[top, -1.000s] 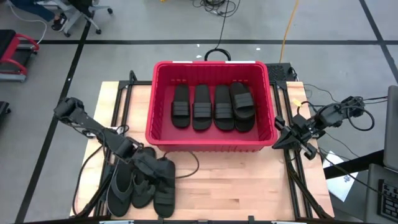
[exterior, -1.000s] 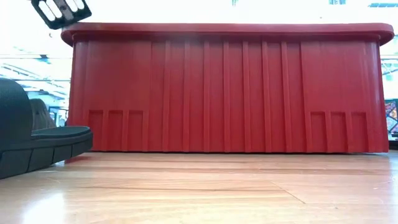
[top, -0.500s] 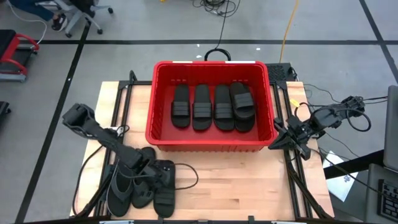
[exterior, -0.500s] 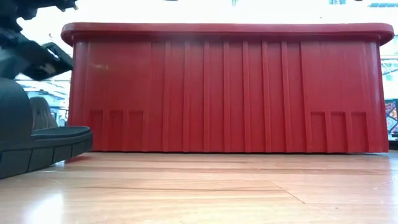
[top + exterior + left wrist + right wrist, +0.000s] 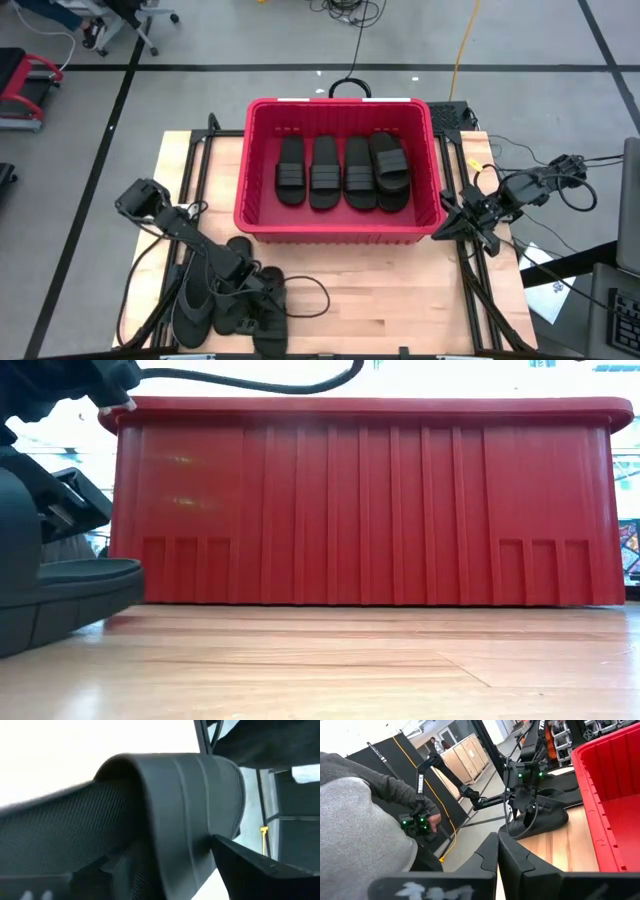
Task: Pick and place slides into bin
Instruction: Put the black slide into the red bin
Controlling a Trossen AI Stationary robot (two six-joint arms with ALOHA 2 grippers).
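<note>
On right arm (image 5: 427, 887), blurred lettering (unreadable)

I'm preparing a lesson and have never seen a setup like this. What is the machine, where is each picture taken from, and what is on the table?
These are two dark robot arms at a wooden table, each ending in a two-finger gripper. One picture looks straight down, one looks level across the tabletop, and two come from cameras on the arms' wrists.

A red bin holds four black slides side by side. More dark sandals lie in a pile at the table's near left corner.

The left gripper is down at that pile, fingers open around a sandal's strap, not yet closed on it. The right gripper waits, shut and empty, beside the bin's right end.
</note>
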